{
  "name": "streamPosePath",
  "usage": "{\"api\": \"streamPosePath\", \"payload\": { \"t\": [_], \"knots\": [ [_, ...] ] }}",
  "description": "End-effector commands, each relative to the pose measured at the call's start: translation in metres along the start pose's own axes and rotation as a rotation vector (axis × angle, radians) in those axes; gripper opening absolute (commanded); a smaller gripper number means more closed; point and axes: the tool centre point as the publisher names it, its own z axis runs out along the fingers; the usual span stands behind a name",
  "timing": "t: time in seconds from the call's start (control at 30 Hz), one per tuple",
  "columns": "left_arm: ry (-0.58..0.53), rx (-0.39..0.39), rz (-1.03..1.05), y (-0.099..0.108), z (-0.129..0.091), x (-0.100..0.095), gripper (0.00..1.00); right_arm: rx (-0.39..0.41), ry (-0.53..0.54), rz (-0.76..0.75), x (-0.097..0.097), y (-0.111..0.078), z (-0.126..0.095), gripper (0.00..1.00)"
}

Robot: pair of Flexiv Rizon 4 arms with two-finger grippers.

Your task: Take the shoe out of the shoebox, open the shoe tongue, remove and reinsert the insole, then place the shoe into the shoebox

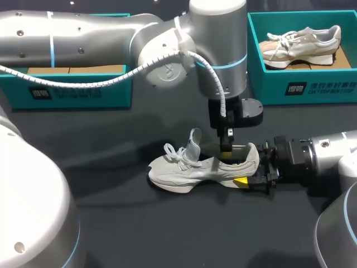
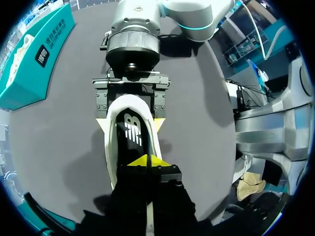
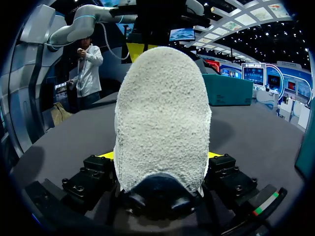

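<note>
A pale grey shoe [image 1: 195,167] lies on the dark table, toe to the left, with its tongue [image 1: 193,142] pulled up. My right gripper [image 1: 254,170] is shut on the heel, one yellow tip on each side; the heel [image 3: 162,113] fills the right wrist view. From above, my left gripper [image 1: 226,148] points down into the shoe's opening. In the left wrist view its tips [image 2: 147,161] are shut together just over the dark insole [image 2: 132,135]. I cannot tell whether they pinch the insole. Ahead of them my right gripper [image 2: 130,123] clamps the heel.
A teal shoebox [image 1: 304,84] at the back right holds another pale shoe [image 1: 301,44]. A second teal box [image 1: 72,89] stands at the back left, partly hidden behind my left arm. Bare table lies in front of the shoe.
</note>
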Motion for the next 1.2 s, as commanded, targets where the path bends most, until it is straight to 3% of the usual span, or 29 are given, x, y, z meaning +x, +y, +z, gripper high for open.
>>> {"api": "streamPosePath", "payload": {
  "t": [0.03,0.6,0.83,1.2],
  "knots": [
    [0.021,-0.007,0.0,-0.003,0.01,-0.005,0.0,0.003,0.0,-0.001,0.001,0.0,0.0,0.0],
    [0.071,-0.091,-0.055,0.013,0.04,-0.014,0.0,0.003,0.0,-0.001,0.001,0.0,0.0,0.0],
    [0.093,-0.109,-0.016,0.031,0.042,-0.007,0.0,0.003,0.0,-0.001,0.001,0.0,0.0,0.0],
    [0.038,-0.101,0.019,0.045,0.052,0.002,0.02,0.003,0.0,-0.001,0.001,0.0,0.0,0.0]
  ]
}}
